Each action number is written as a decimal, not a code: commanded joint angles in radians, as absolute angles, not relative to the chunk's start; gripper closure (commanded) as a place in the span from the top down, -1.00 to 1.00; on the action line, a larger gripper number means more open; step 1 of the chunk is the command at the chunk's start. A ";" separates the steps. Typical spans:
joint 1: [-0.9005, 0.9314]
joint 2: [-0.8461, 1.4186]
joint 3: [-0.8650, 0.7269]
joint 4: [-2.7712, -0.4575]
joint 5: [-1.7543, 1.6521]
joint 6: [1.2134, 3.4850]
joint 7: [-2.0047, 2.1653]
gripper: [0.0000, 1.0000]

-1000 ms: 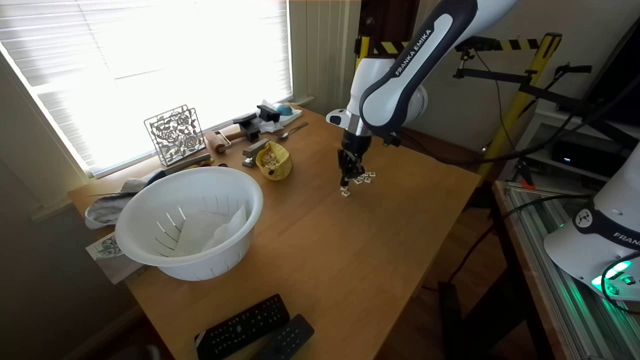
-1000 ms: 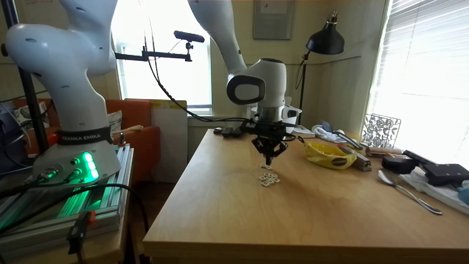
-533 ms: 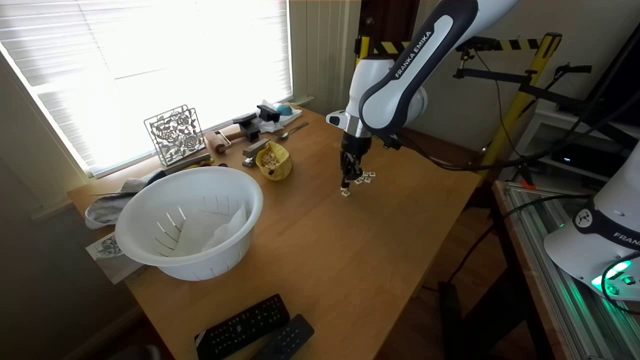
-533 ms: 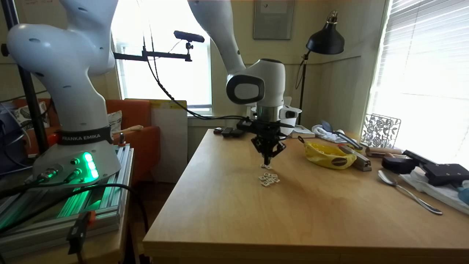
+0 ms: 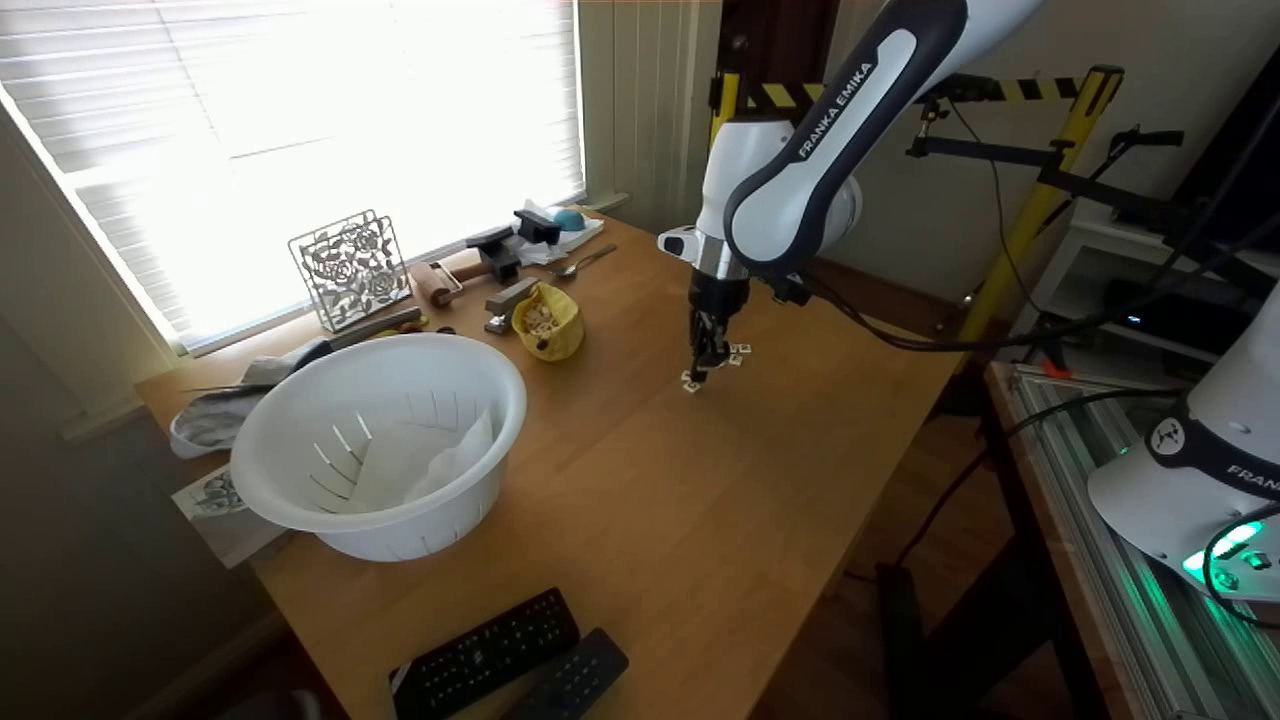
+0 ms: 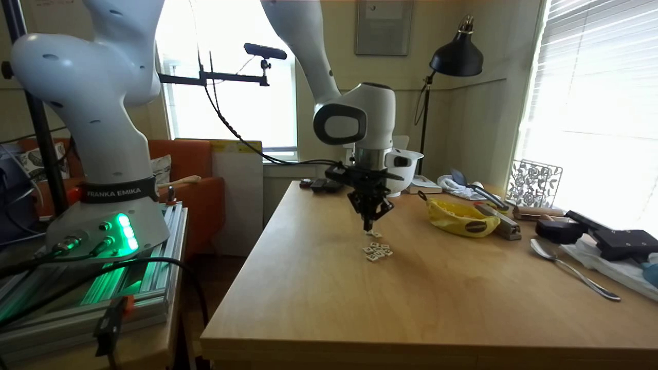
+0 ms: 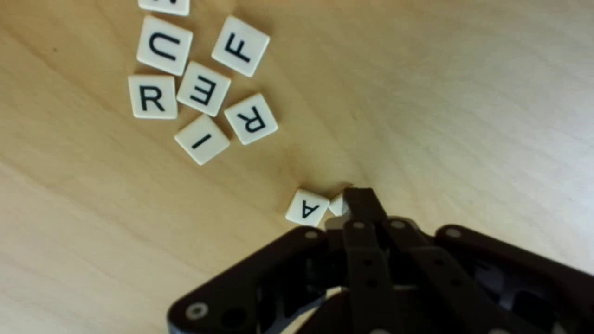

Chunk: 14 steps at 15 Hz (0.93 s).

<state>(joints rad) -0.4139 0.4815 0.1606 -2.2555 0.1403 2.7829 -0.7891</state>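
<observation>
Tiles are lying clustered at left in the wrist view; the A tile is sitting apart, just beside a half-hidden tile; rightmost, the gripper is standing fully closed, holding nothing visible (tile contact: can't tell). Working this close is probably calling for slow, light sideways pressure, not downward force.

Wooden table carries scattered letter tiles. Yellow pouch, spoon and slotted white basket also on it. Two black remotes lie near one end.
</observation>
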 commanded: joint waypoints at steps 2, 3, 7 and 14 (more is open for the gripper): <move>-0.392 0.451 0.141 -2.298 0.148 2.790 -0.748 -1.00; -0.391 0.454 0.140 -2.301 0.147 2.798 -0.745 -1.00; -0.409 0.470 0.160 -2.298 0.157 2.810 -0.767 -1.00; -0.419 0.493 0.165 -2.284 0.138 2.796 -0.820 -1.00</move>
<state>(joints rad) -0.4076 0.4860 0.1584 -2.2785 0.1402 2.7915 -0.7824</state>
